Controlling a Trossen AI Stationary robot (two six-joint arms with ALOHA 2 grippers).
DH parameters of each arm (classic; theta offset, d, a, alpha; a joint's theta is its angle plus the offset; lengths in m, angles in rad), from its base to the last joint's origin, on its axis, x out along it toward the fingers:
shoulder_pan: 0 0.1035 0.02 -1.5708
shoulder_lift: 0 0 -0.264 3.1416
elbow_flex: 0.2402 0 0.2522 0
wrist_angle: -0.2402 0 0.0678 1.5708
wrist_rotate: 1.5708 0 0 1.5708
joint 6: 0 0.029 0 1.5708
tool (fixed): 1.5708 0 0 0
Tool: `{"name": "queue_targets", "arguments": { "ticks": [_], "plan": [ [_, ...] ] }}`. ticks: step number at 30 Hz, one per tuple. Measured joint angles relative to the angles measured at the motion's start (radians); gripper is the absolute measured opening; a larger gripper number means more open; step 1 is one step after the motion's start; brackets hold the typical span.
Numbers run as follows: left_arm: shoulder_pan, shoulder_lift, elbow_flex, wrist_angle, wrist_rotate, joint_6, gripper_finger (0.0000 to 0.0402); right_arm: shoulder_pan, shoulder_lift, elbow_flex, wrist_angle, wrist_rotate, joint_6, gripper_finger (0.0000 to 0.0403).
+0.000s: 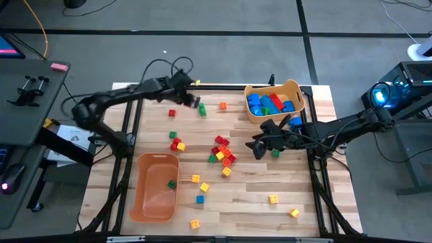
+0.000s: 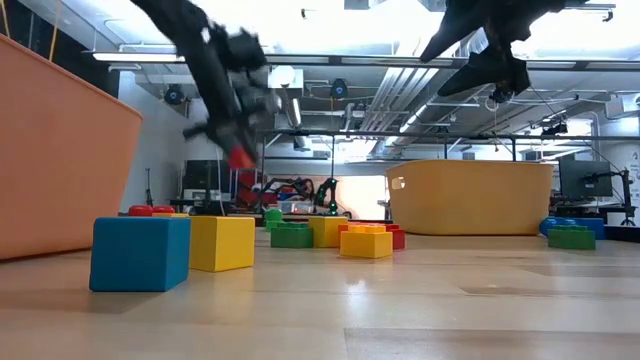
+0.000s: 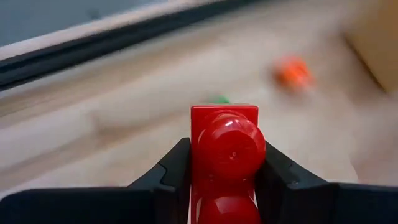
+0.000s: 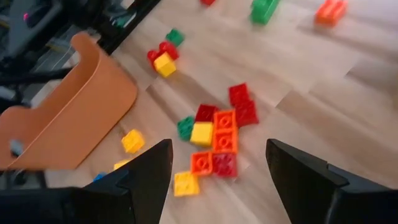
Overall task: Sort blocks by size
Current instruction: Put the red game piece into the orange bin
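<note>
Far side of table: one bin w/ blocks inside, at right. Near-left: second bin, one small block in it. Main block cluster mid-table, btwn the bins. Loose blocks near front edge. Left gripper above far-left area, block btwn its fingers; right gripper just right of cluster.

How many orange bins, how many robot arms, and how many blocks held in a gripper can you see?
orange bins: 1
robot arms: 2
blocks held in a gripper: 1, the red block in the left gripper
Total: 4
</note>
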Motion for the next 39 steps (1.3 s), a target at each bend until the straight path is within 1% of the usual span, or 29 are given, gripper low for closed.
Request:
{"name": "queue_targets", "arguments": {
  "ticks": [3,5,7,10,14,17,19,21,24,28,31,34,37,39],
  "plan": [
    [-0.143,-0.126,0.000,-0.132,0.007,0.052,0.0093,0.000,0.000,0.000,0.000,0.051,-0.023,0.0256],
    [-0.272,-0.204,0.000,-0.213,0.008,0.014,0.0093,0.000,0.000,0.000,-0.001,0.071,-0.044,0.0256],
    [-0.422,-0.268,0.000,-0.265,0.009,-0.069,0.0093,-0.001,0.000,0.000,-0.001,0.074,-0.059,0.0256],
    [-0.665,-0.341,0.000,-0.276,0.006,-0.213,0.0093,-0.003,0.000,0.000,-0.001,0.072,-0.071,0.0256],
    [-0.965,-0.376,0.000,-0.279,-0.041,-0.422,0.0093,-0.007,0.000,0.000,-0.001,0.070,-0.071,0.0256],
    [-1.119,-0.370,0.000,-0.309,-0.077,-0.581,0.0101,-0.010,0.000,0.000,-0.001,0.067,-0.071,0.0256],
    [-1.180,-0.356,0.000,-0.337,-0.079,-0.676,0.0119,-0.014,0.000,0.000,-0.001,0.063,-0.071,0.0256],
    [-1.212,-0.342,0.000,-0.379,-0.079,-0.756,0.0141,-0.020,0.000,0.000,-0.001,0.052,-0.071,0.0256],
    [-1.222,-0.327,0.000,-0.447,-0.075,-0.856,0.0175,-0.035,0.000,0.000,-0.001,0.025,-0.071,0.0256],
    [-1.205,-0.324,0.000,-0.487,-0.019,-0.881,0.0220,-0.048,0.000,0.000,0.000,0.012,-0.071,0.0256],
    [-1.182,-0.327,0.000,-0.487,0.006,-0.836,0.0249,-0.048,0.000,0.000,0.000,0.011,-0.071,0.0256],
    [-1.132,-0.333,0.000,-0.488,0.007,-0.777,0.0267,-0.048,0.000,0.000,0.001,-0.003,-0.067,0.0256],
    [-1.025,-0.342,0.000,-0.478,-0.045,-0.695,0.0271,-0.048,0.000,0.000,0.001,-0.006,-0.067,0.0256],
    [-0.917,-0.345,0.000,-0.434,-0.070,-0.616,0.0272,-0.048,0.000,0.000,0.001,-0.007,-0.067,0.0256]
  ]
}}
